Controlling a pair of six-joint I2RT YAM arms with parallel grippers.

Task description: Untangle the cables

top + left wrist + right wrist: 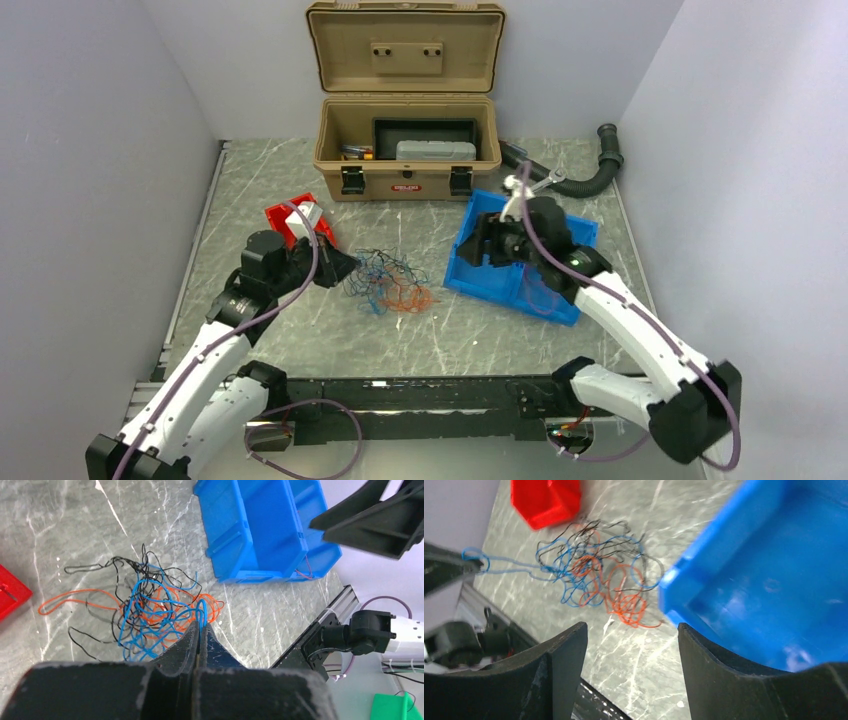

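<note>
**Left arm has a blue strand, right arm hangs open over the bin**

The cables (pixel 386 283) sit in a loose heap on the marbled table (pixel 300 335). Blue, orange-red and black wires are all looped through one another. The heap lies between the red bin (pixel 284 214) on the left and the blue bin (pixel 492 286) on the right, closer to the red one.

The left gripper (pixel 341 268) is at the left edge of the pile, with its jaws pressed fully together. The left wrist camera shows it best: a loop of blue wire comes up out of the cables (pixel 150 610) and is pinched at the tips of the left gripper (pixel 201 626). The rest of the tangle fans out on the table just beyond those tips. One long orange loop trails off toward the red bin (pixel 10 592).

The right wrist view shows the same thing from the other side. A blue strand leaves the cables (pixel 599 580) and runs out to the far finger, where a small blue loop pokes out.

The right gripper (pixel 480 243) hangs above the left part of the blue bin, well clear of the pile. In its own camera the right gripper (pixel 631 632) has its jaws spread wide with nothing between them (only table and the bin's corner show through the gap). The blue bin (pixel 744 580) fills the right of that view, and the tangle lies just beside its corner.

At the back stand an open tan toolbox (pixel 405 180) and a black corrugated hose (pixel 592 180).
</note>
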